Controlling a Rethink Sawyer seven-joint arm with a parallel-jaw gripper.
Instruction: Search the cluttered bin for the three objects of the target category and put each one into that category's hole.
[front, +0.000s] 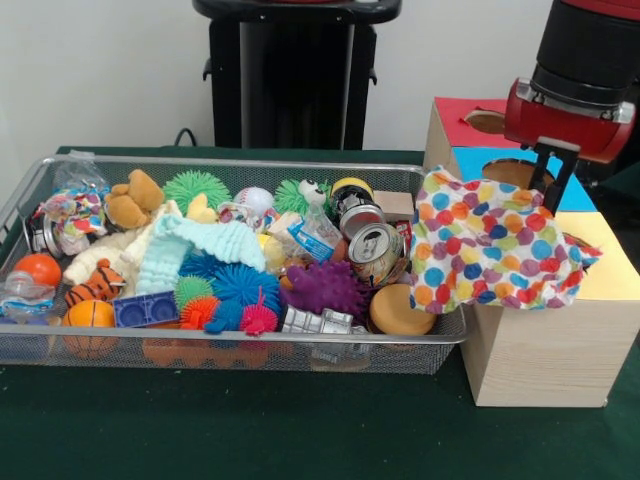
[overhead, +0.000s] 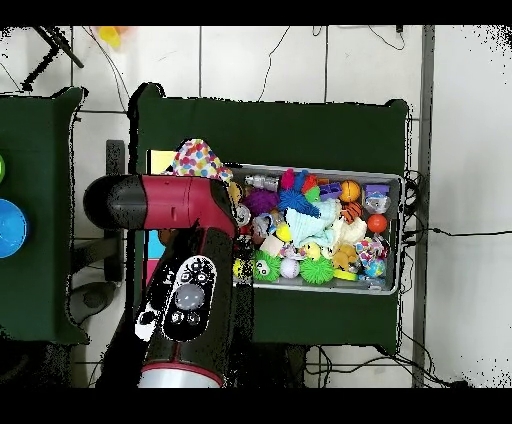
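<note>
The large white cloth with coloured dots (front: 495, 250) hangs from my gripper (front: 550, 188) over the yellow-topped wooden box (front: 612, 262) and the right end of the wire mesh bin (front: 250, 163). It covers the yellow-surround hole, which I cannot see. My fingertips are sunk in the cloth's top edge. A small dotted bundle (front: 72, 213) lies at the bin's left end, and another small dotted piece (front: 238, 213) lies near the bin's back middle. In the overhead view the cloth (overhead: 200, 160) pokes out from under the arm, next to the bin (overhead: 398, 232).
The blue-surround hole (front: 515, 172) and the red-surround hole (front: 486, 121) lie behind the cloth. The bin holds a mint knitted cloth (front: 200, 245), spiky balls (front: 325, 288), cans (front: 375, 250), plush toys and orange balls. The arm hides the boxes in the overhead view.
</note>
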